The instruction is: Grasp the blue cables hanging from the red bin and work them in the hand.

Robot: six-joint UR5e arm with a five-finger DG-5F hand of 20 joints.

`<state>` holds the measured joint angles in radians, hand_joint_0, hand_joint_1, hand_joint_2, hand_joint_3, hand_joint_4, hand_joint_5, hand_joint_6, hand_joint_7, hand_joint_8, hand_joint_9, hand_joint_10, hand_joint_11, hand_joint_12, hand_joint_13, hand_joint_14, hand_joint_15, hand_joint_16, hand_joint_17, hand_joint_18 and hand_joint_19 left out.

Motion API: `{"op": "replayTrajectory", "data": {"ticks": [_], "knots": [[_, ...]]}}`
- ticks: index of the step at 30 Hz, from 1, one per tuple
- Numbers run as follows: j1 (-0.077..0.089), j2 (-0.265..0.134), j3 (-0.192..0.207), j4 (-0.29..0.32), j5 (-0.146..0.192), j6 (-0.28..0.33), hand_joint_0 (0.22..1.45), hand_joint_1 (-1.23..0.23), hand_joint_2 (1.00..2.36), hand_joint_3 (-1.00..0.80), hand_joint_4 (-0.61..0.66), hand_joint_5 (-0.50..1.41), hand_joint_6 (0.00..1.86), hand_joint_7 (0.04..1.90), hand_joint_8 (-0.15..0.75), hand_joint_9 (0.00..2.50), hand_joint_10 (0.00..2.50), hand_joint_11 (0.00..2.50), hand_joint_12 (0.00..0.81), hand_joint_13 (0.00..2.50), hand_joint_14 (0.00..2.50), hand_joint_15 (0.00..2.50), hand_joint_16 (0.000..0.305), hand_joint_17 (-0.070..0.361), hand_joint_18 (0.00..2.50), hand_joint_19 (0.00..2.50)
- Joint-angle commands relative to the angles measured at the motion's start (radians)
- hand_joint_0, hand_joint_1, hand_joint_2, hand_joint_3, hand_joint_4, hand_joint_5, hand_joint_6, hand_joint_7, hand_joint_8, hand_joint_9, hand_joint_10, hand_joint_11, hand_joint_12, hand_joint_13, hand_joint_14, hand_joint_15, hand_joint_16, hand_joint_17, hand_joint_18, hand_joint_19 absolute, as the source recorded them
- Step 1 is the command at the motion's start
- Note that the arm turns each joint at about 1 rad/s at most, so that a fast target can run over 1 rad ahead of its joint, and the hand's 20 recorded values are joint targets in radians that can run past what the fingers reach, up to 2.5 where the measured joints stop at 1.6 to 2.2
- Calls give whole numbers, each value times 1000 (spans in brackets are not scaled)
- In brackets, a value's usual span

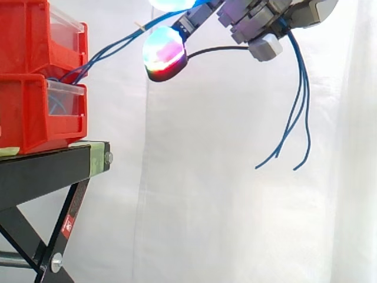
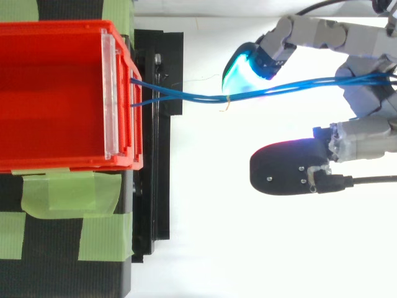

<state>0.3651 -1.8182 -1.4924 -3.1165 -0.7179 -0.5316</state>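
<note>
Blue cables drawn from the bin: at left, a pair of stacked red plastic bins [image 1: 26, 118] sits on the black metal bench [image 1: 41, 171], which carries patches of green tape [image 2: 68, 192]. The thin blue cables [image 2: 205, 97] leave the front of the bins. The side view traces them to the lower bin and shows them climbing clear of the bench. The top view shows two strands running side by side, meeting at a small tan tie [image 2: 226, 102] in open air. They pass just beside a fingertip [image 2: 245, 71] glowing cyan and green. At right, the robot's grey hand [image 1: 259, 20] has its fingers curled around the cables, which run through it. From the side, the loose ends [image 1: 303, 100] hang free below the hand before the white curtain [image 1: 235, 224].
</note>
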Motion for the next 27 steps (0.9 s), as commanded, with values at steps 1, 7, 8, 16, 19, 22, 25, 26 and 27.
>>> {"op": "replayTrajectory", "data": {"ticks": [1,7,8,16,19,22,25,26,27], "knots": [[0,0,0,1,2,-1,970,-604,1013,-731,434,301,16,1014,455,1805,2500,2500,533,1889,2500,1398,203,153,2500,759],[-2,-1,0,13,9,-5,953,-600,1011,-777,435,308,16,1019,455,1805,2500,2500,533,1889,2500,1398,203,153,2500,759],[-2,0,0,19,11,-5,953,-599,1011,-780,429,309,16,1017,455,1805,2500,2500,533,1889,2500,1398,203,153,2500,759],[-3,0,14,59,38,-13,964,-616,1011,-784,431,322,17,1029,455,1805,2500,2500,533,1889,2500,1398,203,153,2500,759],[-3,0,38,53,34,-18,982,-630,1013,-748,436,324,17,1037,455,1805,2500,2500,533,1889,2500,1398,203,153,2500,759],[-3,-1,55,39,34,-41,1014,-649,1016,-680,431,327,17,1032,455,1805,2500,2500,533,1889,2500,1398,203,153,2500,759],[-3,-1,55,42,34,-47,1046,-661,1019,-606,430,324,17,1032,455,1805,2500,2500,533,1889,2500,1398,203,153,2500,759],[-3,-1,55,42,34,-47,1052,-659,1020,-586,426,323,18,1034,455,1805,2500,2500,533,1889,2500,1398,203,153,2500,759],[-3,-1,55,44,38,-47,1065,-659,1022,-530,425,325,18,1037,455,1805,2500,2500,533,1889,2500,1398,203,153,2500,759]]}}
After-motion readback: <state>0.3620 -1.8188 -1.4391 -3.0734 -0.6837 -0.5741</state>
